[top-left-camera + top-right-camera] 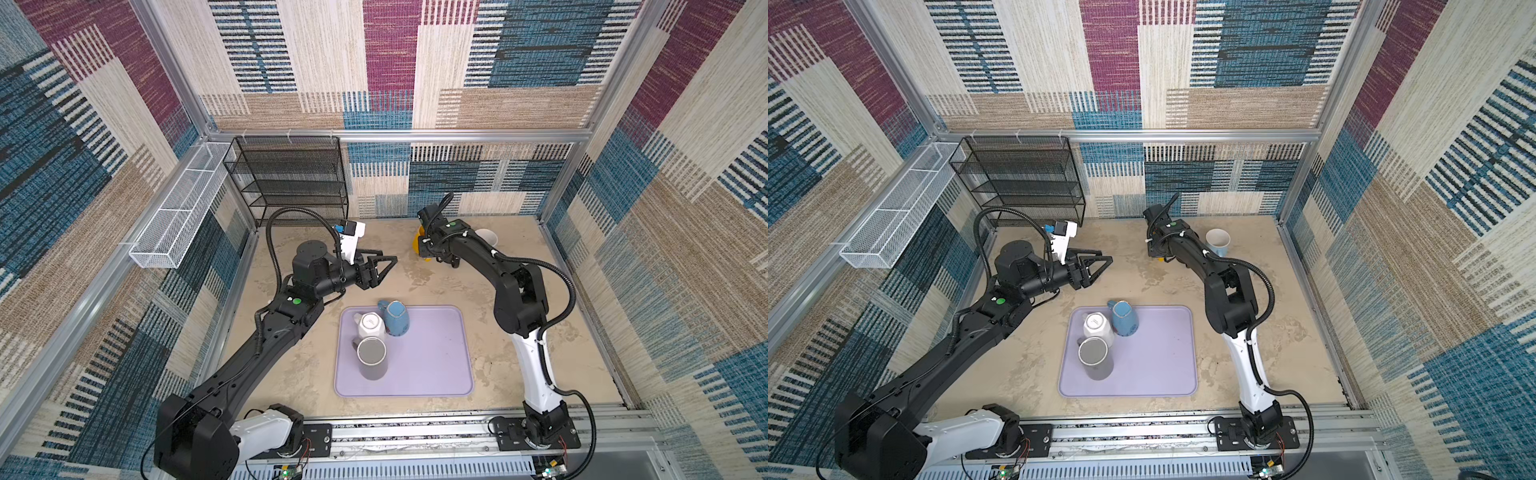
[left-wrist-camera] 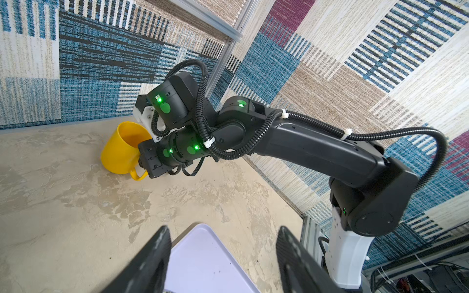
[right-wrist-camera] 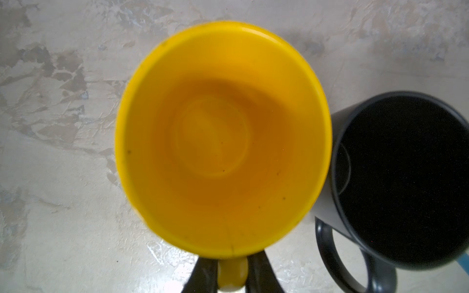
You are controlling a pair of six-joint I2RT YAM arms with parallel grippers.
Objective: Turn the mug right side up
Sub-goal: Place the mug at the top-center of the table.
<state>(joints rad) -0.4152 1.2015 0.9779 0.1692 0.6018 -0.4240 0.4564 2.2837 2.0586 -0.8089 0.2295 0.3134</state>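
Mottled beige worktop (image 1: pixel 436 282). A lilac tray (image 1: pixel 432 357) lies near its front edge. A black mesh rack (image 1: pixel 291 183) stands in the far left corner. A yellow mug (image 3: pixel 223 142), dark mug (image 3: pixel 403 177) and pale mug (image 1: pixel 1218 242) cluster near the far edge.

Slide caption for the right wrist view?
Right gripper grips the yellow mug by its handle, mouth to camera; dark mug beside it.

We see walls (image 1: pixel 390 62) on three sides clad in woven patchwork carpet: blue, maroon, beige and cream blocks with striped bands. Aluminium frame rails (image 1: pixel 457 135) edge them. A black mesh shelf rack (image 1: pixel 291 183) stands in a back corner, and a white mesh basket (image 1: pixel 183 212) hangs on the side wall just beside it. The tabletop (image 1: pixel 436 274) is mottled beige and evenly lit.
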